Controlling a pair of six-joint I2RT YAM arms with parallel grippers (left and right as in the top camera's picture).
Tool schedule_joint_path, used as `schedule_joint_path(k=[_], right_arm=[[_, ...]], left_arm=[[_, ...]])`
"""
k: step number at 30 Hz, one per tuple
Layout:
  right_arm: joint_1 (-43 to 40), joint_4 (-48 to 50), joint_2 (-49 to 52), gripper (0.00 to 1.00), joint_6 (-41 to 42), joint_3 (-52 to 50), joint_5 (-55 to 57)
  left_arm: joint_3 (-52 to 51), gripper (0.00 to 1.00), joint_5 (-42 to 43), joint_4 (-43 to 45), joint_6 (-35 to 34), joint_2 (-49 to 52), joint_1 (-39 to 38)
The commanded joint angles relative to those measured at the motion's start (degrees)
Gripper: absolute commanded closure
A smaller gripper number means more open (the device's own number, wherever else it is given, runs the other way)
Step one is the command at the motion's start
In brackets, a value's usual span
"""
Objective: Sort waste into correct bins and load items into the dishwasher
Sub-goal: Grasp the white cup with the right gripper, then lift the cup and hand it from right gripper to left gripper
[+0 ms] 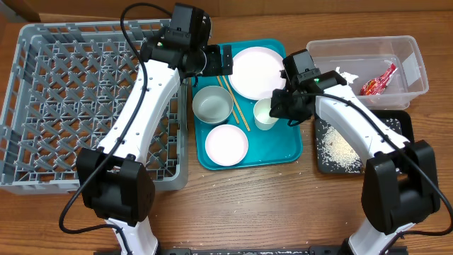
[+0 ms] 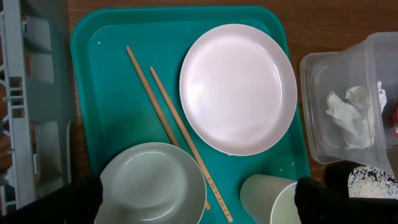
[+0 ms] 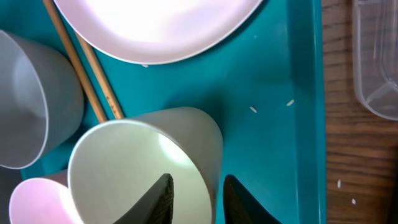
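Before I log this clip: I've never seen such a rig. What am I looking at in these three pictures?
A left arm and a right arm stand at a table. One picture looks down from above; the others come from a camera on each wrist. A grey dish rack stands beside a teal tray carrying a plate, a bowl, a second bowl, a cup and chopsticks. A clear tub holds a red wrapper and tissue; a black tray holds rice. The left gripper hangs open, empty. The right gripper straddles the cup's wall, seemingly unclamped.
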Motion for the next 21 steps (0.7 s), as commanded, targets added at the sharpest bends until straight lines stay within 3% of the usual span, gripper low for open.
schedule_joint_path(k=[1,2,3,4,10,13,21], right_arm=[[0.1,0.3,0.3,0.75,0.3,-0.4,-0.8],[0.1,0.3,0.3,0.77,0.3,-0.4,-0.8],[0.1,0.2,0.3,0.9,0.3,-0.4,-0.7],[0.2,0.1,0.3,0.96,0.3,-0.5,-0.6],[0.2,-0.2,0.3,0.96,0.2,-2.0,-1.4],[-0.1,0.0,-0.4,0.96,-0.9,-1.4,-7.1],[-9.2,14.4,-9.9,0.96,-1.9,0.3,-37.9]], left_arm=[[0.7,0.0,-0.8,0.0,0.5,-0.5,0.0],[0.7,0.0,-0.8,0.0,0.5,-0.5,0.0],[0.7,0.0,-0.8,0.0,0.5,-0.5,0.0],[0.7,0.0,-0.8,0.0,0.5,-0.5,0.0],[0.7,0.0,-0.6,-0.6,0.5,-0.5,0.1],[0.7,0.0,2.8,-1.7,1.4,-0.5,0.8],[0.7,0.0,42.7,-1.6,13.3,-0.5,10.5]])
